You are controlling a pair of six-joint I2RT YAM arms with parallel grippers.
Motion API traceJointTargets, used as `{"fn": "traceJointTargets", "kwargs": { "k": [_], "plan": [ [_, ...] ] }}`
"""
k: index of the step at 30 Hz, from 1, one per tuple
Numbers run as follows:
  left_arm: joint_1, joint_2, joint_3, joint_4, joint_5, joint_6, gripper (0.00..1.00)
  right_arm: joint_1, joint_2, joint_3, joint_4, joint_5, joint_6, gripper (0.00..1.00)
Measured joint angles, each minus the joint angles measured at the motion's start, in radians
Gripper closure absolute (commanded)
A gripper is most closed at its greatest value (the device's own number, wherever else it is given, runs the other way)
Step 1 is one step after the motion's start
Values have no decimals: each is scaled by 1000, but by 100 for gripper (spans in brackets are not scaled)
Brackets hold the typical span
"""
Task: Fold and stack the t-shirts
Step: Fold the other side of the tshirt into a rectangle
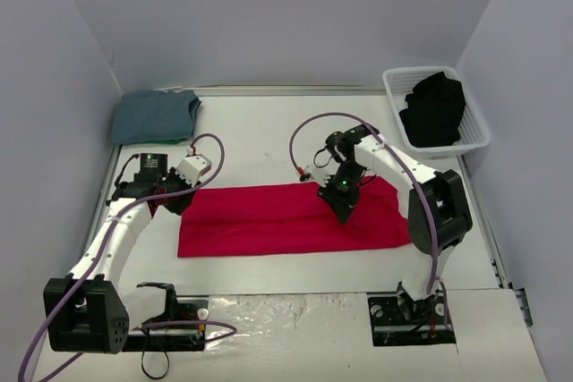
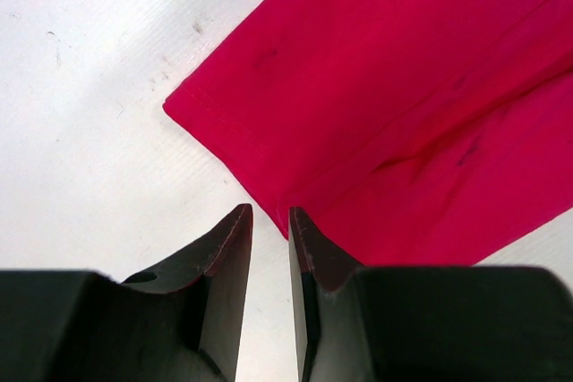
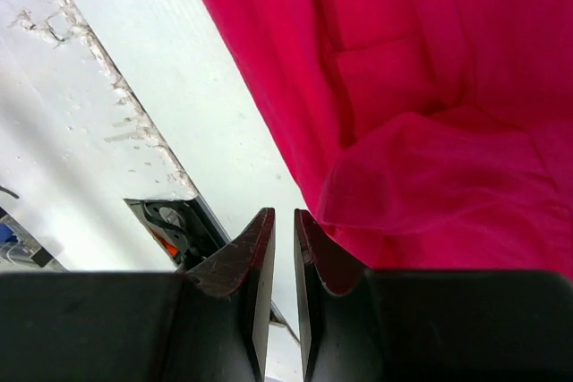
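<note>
Currently the red t-shirt [image 1: 286,219] lies as a long folded band across the middle of the surface [image 1: 260,136]. The left fingers [image 2: 224,266] are at its left end and the right fingers [image 3: 242,266] toward its right end. Both pairs are narrowly parted, grasping nothing. The blue-grey t-shirt [image 1: 154,116] sits folded in the far left corner.

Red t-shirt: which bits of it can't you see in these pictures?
- Top view: the right arm covers part of the red t-shirt near its right end.
- Left wrist view: the picture's top and right edges cut it off.
- Right wrist view: the top and right edges cut it off.
</note>
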Motion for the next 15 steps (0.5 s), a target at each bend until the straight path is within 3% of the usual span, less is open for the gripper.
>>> {"fn": "traceJointTargets", "kwargs": {
  "k": [9,15],
  "plan": [
    [0,0,0,0,0,-1,77,-151,-5,7,37,85,28,90],
    [1,0,0,0,1,-1,77,-144,-3,-34,77,176,63,90]
  ]
}}
